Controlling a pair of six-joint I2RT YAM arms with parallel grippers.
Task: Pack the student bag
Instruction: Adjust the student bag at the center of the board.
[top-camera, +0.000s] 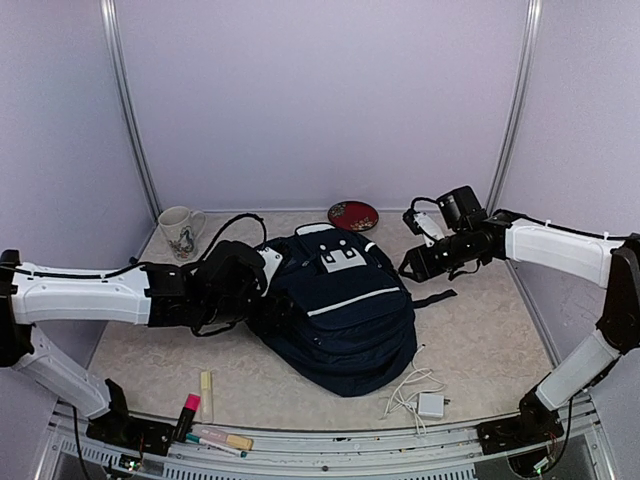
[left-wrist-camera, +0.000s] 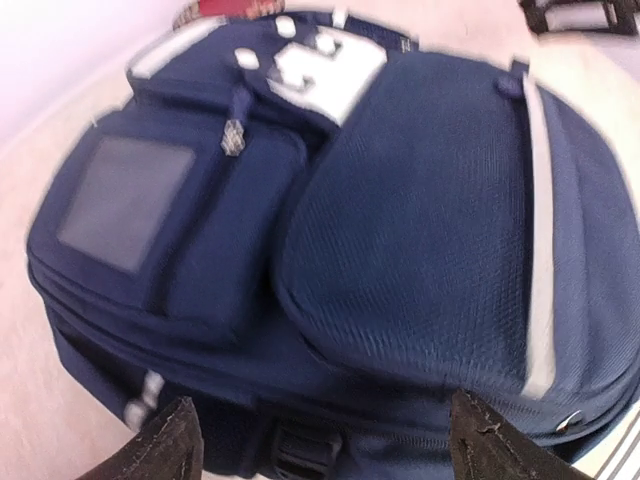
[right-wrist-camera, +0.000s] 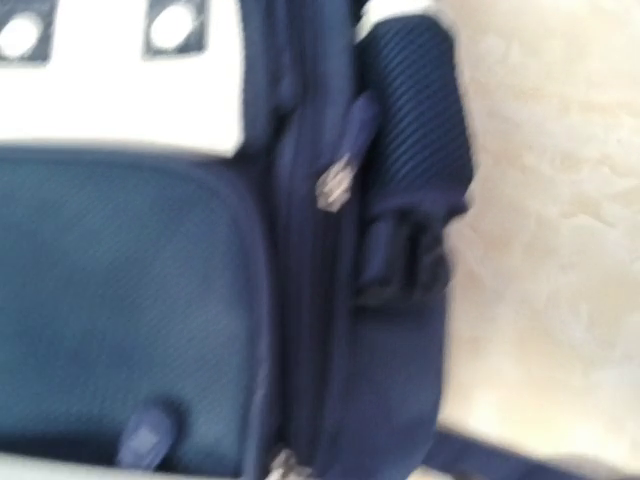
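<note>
Jaws on our left gripper (left-wrist-camera: 320, 440) gape empty over the bag (left-wrist-camera: 420, 230); those of the right gripper (top-camera: 410, 266) we cannot tell. Missing the zip pull (right-wrist-camera: 335, 185), we may just drag the bag.

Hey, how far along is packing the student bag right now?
Done: nothing visibly packed; the highlighters and charger lie outside the student bag, and no compartment shows open. In hand: the left pincer is open at the bag's side, the right pincer near its top, facing a zipper pull. Remaining: probably open it, load the items, close.
</note>
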